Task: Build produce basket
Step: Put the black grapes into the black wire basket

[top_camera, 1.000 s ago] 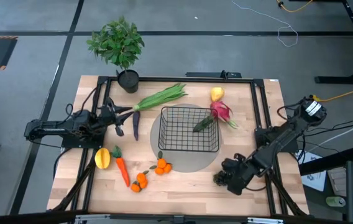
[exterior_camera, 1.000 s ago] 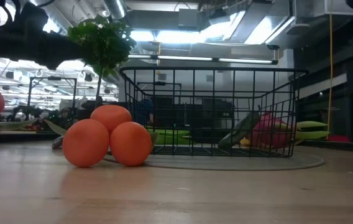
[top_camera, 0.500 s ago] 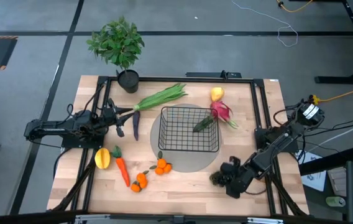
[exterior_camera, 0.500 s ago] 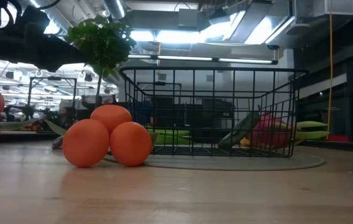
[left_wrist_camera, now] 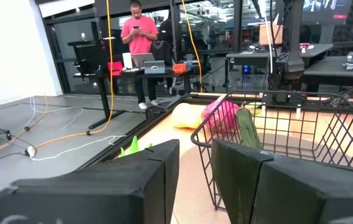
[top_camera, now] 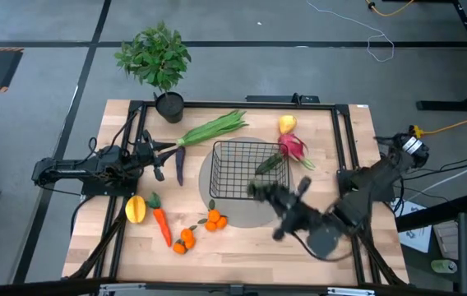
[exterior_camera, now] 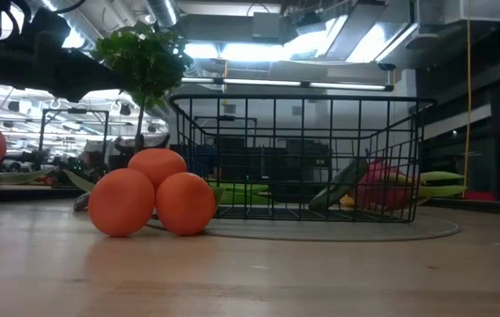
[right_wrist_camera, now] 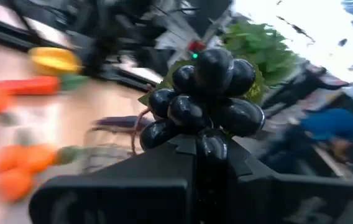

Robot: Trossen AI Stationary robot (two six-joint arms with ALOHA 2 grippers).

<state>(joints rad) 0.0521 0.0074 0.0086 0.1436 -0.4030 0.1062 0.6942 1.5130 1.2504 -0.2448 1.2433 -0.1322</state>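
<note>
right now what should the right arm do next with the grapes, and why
Probably carry on over the basket and let go there. The right end effector is shut on the dark grapes and sits in the high view by the basket's near right corner, not yet above its open top. The left end effector waits by the left edge.

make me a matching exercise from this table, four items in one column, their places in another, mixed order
Items:
1. grapes
2. green vegetable
3. carrot
4. dragon fruit

Places:
A. inside the basket
B. on the table by the yellow fruit
C. held in the right end effector
D. just outside the basket

Pairs: 1-C, 2-A, 3-B, 4-D
</note>
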